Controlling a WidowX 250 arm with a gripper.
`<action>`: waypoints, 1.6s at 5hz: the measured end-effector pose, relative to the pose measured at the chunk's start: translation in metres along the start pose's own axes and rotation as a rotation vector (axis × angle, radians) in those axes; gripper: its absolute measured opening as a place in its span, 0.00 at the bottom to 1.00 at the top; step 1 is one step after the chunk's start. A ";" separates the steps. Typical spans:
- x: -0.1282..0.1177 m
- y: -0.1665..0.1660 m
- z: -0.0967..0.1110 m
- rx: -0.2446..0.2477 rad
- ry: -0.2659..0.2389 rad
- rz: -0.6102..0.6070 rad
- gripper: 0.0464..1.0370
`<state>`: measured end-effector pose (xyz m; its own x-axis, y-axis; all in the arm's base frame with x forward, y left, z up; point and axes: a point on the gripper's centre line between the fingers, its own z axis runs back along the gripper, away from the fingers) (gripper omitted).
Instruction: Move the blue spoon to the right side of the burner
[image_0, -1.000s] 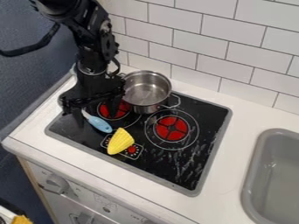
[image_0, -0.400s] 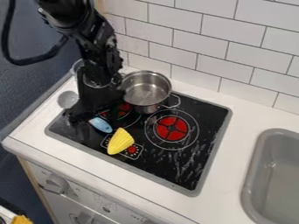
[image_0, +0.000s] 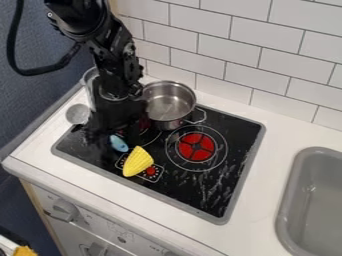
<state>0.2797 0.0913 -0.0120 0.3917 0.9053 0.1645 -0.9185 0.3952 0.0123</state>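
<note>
Gripper (image_0: 103, 131) over hob's (image_0: 227, 175) L side, can't tell if clenched. Blue spoon (image_0: 119, 144) near yellow toy (image_0: 137, 162); open glass btwn burner (image_0: 196, 146) & R rim.

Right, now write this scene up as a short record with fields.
arm: black, from the upper left
gripper: low over the cooktop's left part, beside the blue handle
blue handle: on the cooktop, just left of the yellow wedge
grey spoon bowl: at the cooktop's left edge, apparently the same spoon
yellow wedge: partly over the control panel
metal pot: at the back
right burner: red centre
sink: right of the cooktop
</note>
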 end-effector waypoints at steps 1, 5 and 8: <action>-0.002 -0.001 0.001 -0.001 0.012 -0.005 0.32; 0.019 0.035 0.053 -0.082 -0.088 0.049 0.28; -0.079 -0.006 0.122 -0.188 -0.039 -0.584 0.28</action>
<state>0.2475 -0.0013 0.0955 0.8220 0.5257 0.2189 -0.5259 0.8483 -0.0626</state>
